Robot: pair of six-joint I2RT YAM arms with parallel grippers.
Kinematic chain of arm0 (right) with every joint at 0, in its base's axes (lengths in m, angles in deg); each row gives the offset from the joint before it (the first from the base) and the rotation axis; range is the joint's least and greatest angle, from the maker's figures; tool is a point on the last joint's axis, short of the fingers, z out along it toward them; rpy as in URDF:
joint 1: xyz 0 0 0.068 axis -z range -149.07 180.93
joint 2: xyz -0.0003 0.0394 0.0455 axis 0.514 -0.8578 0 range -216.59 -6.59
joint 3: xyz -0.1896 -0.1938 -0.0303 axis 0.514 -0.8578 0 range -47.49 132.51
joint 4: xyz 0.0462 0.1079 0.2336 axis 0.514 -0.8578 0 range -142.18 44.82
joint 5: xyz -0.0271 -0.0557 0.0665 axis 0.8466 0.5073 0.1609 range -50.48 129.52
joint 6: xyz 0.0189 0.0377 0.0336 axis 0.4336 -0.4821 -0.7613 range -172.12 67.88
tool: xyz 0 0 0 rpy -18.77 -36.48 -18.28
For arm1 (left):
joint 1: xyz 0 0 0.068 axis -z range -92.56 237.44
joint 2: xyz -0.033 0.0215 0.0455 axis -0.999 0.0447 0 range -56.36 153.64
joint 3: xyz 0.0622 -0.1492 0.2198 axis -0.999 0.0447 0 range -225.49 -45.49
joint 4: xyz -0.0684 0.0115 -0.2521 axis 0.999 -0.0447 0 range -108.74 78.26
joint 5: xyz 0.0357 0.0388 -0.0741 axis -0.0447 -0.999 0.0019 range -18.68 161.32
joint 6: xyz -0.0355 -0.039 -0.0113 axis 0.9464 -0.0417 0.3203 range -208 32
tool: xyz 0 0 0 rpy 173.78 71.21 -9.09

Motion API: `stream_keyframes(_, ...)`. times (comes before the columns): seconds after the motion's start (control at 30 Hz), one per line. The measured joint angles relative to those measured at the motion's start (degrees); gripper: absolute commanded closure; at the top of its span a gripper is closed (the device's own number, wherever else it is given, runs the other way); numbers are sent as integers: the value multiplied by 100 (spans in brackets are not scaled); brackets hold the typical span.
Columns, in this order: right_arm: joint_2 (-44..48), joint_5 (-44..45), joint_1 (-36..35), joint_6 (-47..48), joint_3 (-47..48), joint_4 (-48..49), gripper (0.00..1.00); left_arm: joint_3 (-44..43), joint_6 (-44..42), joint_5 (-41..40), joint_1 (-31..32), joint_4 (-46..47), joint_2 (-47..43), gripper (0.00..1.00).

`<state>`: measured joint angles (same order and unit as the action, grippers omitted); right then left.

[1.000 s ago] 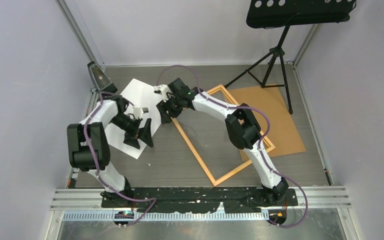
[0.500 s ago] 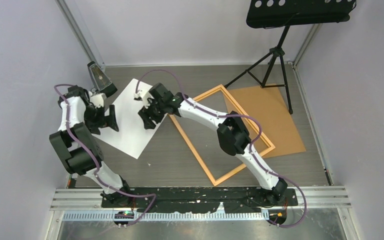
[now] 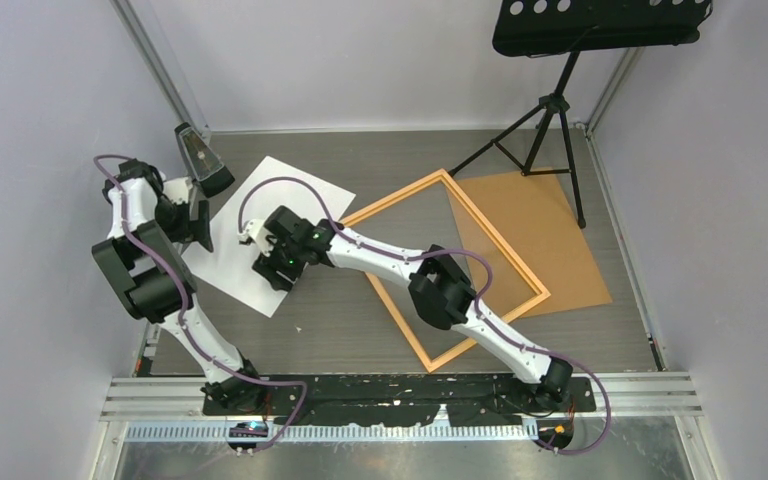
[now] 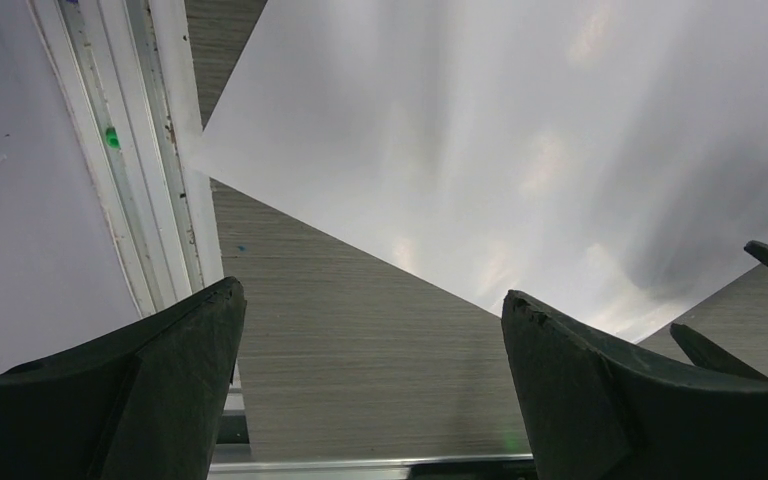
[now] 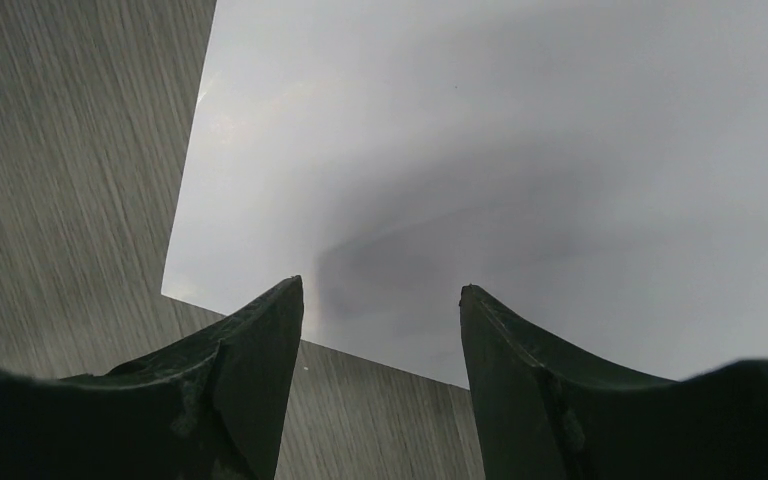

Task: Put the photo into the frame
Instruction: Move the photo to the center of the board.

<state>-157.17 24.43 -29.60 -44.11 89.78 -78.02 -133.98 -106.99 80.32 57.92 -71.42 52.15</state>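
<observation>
At 9 o'clock of the thin orange wooden rectangular frame, the large rectangular paper photo lies white side up on the grey table. Right gripper hangs over the photo's 5 o'clock edge, fingers spread, gripping nothing. Left gripper is at its 9 o'clock corner, also spread wide.

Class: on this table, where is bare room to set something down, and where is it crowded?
Free: the near strip of table between the photo and the frame; the far strip between photo and tripod. Crowded: the left side, where the left gripper and right gripper hang open at the photo's edges.
</observation>
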Motion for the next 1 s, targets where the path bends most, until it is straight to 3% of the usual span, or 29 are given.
stream_keyframes(0.43, 52, 407, -181, 479, -57, -621, 43, -551, -101, 116, -13, -214, 280, 3)
stream_keyframes(0.73, 551, 280, -232, 699, -901, -612, 48, -728, -142, 262, -11, -420, 566, 3)
stream_keyframes(1.0, 1429, 37, -328, 938, -2409, -389, 49, -308, -256, 481, 59, -472, 566, 3)
